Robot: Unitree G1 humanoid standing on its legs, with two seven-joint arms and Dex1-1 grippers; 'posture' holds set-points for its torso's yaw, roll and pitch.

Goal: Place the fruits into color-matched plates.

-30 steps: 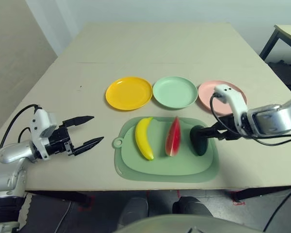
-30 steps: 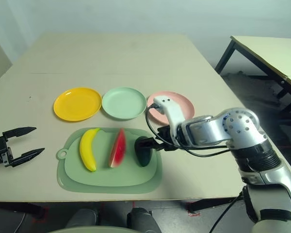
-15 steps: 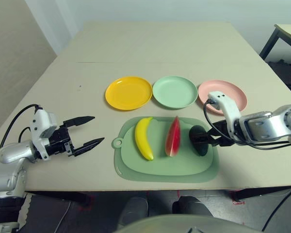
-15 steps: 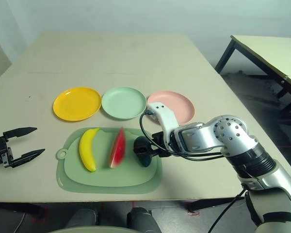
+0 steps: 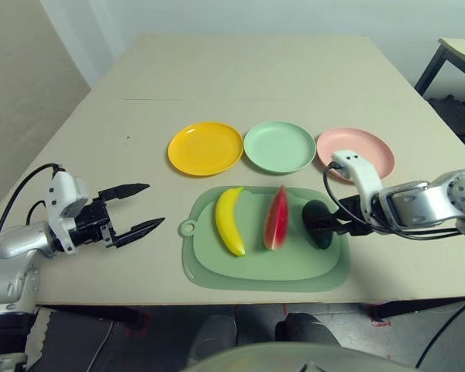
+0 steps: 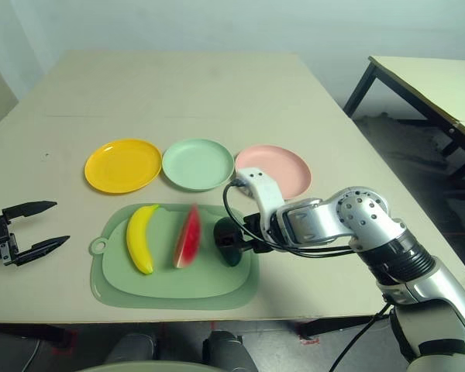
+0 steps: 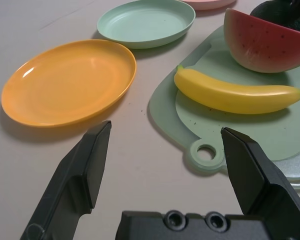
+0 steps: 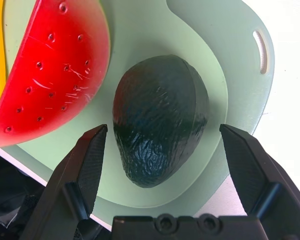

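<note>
While my right gripper hangs spread wide, the avocado lies on the mat dead ahead between its fingers, long axis running along my reach.

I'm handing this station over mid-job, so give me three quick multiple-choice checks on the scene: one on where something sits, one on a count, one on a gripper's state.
1. Where does the avocado lie?
A. on the pale pink plate
B. on the green cutting mat
C. on the bare table

2. How many of the three plates hold a fruit?
A. none
B. one
C. two

3. How is the right gripper set?
A. shut on the banana
B. shut on nothing, away from the mat
C. open, fingers on either side of the avocado

Answers:
1 B: the avocado rests on the cutting mat, beside the watermelon wedge.
2 A: the yellow plate, green plate and pink plate are bare; the banana is on the mat too.
3 C: the right wrist view shows a gap between each finger and the avocado.
</note>
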